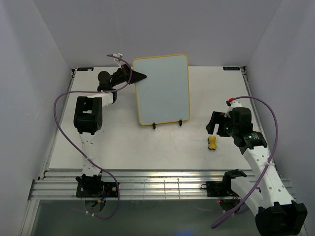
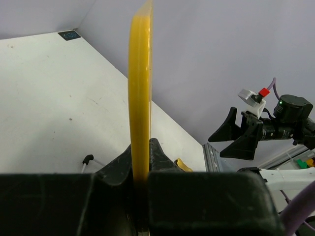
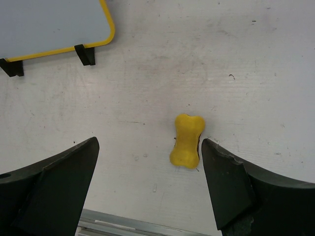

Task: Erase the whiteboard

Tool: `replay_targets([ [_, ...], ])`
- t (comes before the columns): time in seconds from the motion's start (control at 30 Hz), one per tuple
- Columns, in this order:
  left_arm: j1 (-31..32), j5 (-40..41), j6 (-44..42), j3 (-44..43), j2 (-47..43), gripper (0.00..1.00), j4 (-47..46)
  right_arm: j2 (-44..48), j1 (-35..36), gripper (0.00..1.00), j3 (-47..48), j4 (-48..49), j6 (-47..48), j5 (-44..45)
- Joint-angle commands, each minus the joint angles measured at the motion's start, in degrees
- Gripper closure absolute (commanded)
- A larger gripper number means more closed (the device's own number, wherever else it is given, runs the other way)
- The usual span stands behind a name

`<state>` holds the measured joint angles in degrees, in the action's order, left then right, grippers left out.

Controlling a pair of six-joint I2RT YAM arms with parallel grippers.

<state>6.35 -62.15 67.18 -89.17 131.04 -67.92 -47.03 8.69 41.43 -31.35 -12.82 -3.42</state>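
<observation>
The whiteboard (image 1: 162,88) stands upright at the back middle of the table on two black feet (image 1: 155,125), and its white face shows no marks. My left gripper (image 1: 140,76) is shut on the board's left yellow frame. The left wrist view shows that frame edge-on (image 2: 140,98), pinched between the black fingers (image 2: 160,162). My right gripper (image 1: 215,123) hangs open above the table at the right. A small yellow bone-shaped eraser (image 1: 212,143) lies flat below it. In the right wrist view the eraser (image 3: 187,141) lies between the open fingers (image 3: 150,147), close to the right one, with the board's corner (image 3: 49,19) at top left.
Pale walls close in the table on three sides. A ribbed aluminium rail (image 1: 157,187) runs along the near edge by the arm bases. Purple cables (image 1: 61,123) loop beside each arm. The right arm's open gripper (image 2: 241,135) shows past the board in the left wrist view.
</observation>
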Motion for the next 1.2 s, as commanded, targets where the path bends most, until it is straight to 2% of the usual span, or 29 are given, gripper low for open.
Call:
replay_targets([
  [0.0, -1.60, 2.03, 5.24, 1.88, -2.72, 1.00, -9.59, -0.08, 0.19, 0.10, 0.23, 1.82, 1.30, -0.36],
  [0.37, -1.69, 2.03, 3.49, 5.15, -2.38, 1.00, -8.02, -0.52, 0.19, 0.10, 0.05, 2.70, 1.22, -1.32],
  [0.43, -1.60, 0.90, 3.92, 3.92, -1.15, 0.95, -6.88, -0.52, 0.19, 0.10, -0.12, 2.79, 1.13, -1.59],
  [0.57, -1.25, 0.63, 2.18, 3.73, -1.75, 0.93, -5.30, -0.09, 0.19, 0.10, -0.73, 3.05, 1.13, -1.50],
  [0.83, -0.81, 0.89, -2.05, 4.61, -1.67, 0.69, -0.72, 0.00, 0.19, 0.10, -0.56, 3.05, 1.04, -1.94],
  [1.1, -0.72, 1.15, -3.89, 6.20, -1.84, 0.64, -0.99, 0.62, 0.19, 0.10, -0.56, 2.88, 0.95, -2.56],
  [1.17, -0.81, 1.24, -4.16, 7.07, -1.93, 0.55, -1.34, 0.97, 0.19, 0.10, -0.74, 2.96, 0.95, -2.64],
])
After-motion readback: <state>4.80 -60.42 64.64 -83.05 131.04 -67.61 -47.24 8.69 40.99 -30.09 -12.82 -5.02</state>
